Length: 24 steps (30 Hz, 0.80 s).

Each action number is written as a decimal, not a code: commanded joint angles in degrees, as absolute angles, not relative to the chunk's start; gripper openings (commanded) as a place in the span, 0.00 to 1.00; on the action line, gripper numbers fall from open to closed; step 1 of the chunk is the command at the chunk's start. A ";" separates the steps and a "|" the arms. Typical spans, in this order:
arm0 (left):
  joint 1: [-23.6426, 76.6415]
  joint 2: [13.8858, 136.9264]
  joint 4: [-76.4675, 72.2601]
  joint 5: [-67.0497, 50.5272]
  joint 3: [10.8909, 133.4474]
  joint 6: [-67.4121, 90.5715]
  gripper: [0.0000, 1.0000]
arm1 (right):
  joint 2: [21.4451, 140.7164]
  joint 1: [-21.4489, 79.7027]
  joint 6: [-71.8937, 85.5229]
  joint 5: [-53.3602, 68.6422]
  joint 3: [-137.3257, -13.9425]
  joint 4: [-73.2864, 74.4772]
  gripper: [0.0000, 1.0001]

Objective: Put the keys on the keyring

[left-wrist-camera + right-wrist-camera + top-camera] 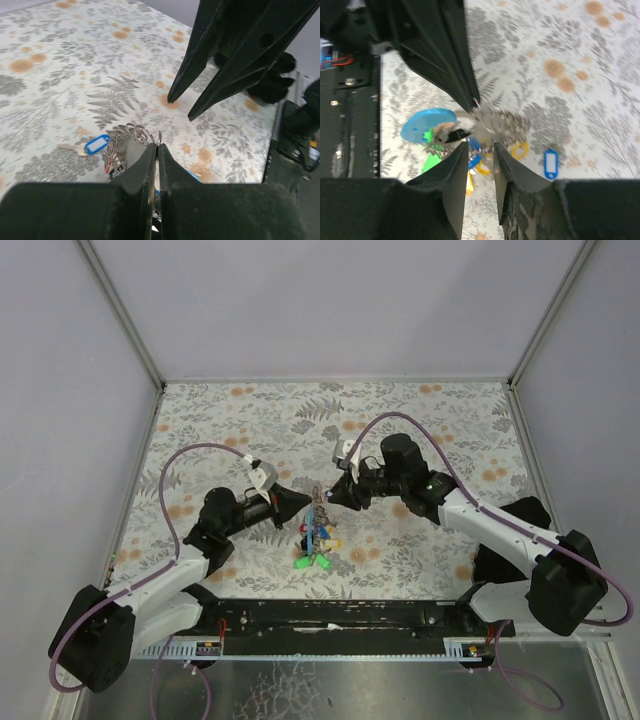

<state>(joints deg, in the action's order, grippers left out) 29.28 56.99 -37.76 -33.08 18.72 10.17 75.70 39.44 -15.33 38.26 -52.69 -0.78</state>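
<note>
1. The left arm (190,568) reaches from the near left corner toward the middle of the fern-patterned table (430,420), with its forearm angled to the right
2. The left gripper (306,502) points right. Its fingers are pressed together, and its own wrist view shows a thin bit of wire from the keyring (134,134) standing out between the tips
3. The keyring sits at the middle of the table, between the tips of the two grippers. Its silvery coils form the far end of the bunch
4. The keys (317,545) trail from the ring. From above, the long axis of the bunch runs far to near, with the ring end away from the arm bases and the coloured heads pointing toward them. The green caps (432,161) are at the near end, and a light-blue disc (427,125) lies beside them
5. A blue tag (96,144) lies flat on the table just beside the coils
6. The right gripper (334,494) points left, facing the left one across the ring. Its fingers are spread with a clear gap, and the coils lie just beyond their tips
7. The right arm (490,525) stretches back to the near right corner
</note>
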 commanded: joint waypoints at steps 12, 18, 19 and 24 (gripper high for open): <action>29.58 49.26 -38.82 -3.72 14.30 10.73 0.00 | 90.09 39.11 -10.91 16.24 -60.20 0.25 0.43; 29.53 48.89 -38.68 -2.86 14.12 10.72 0.00 | 98.28 39.11 -11.40 18.05 -64.22 -2.35 0.43; 29.51 48.80 -38.75 -2.57 14.09 10.71 0.00 | 99.43 39.11 -10.84 17.83 -65.09 -2.40 0.43; 29.47 48.81 -39.46 -1.89 13.75 10.90 0.00 | 104.50 39.11 -9.59 17.60 -67.70 -3.77 0.43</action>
<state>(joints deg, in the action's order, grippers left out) 29.28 49.95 -35.55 -4.16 13.96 10.66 102.28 39.27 -10.92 17.61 -63.68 -0.80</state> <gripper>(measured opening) 0.008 0.433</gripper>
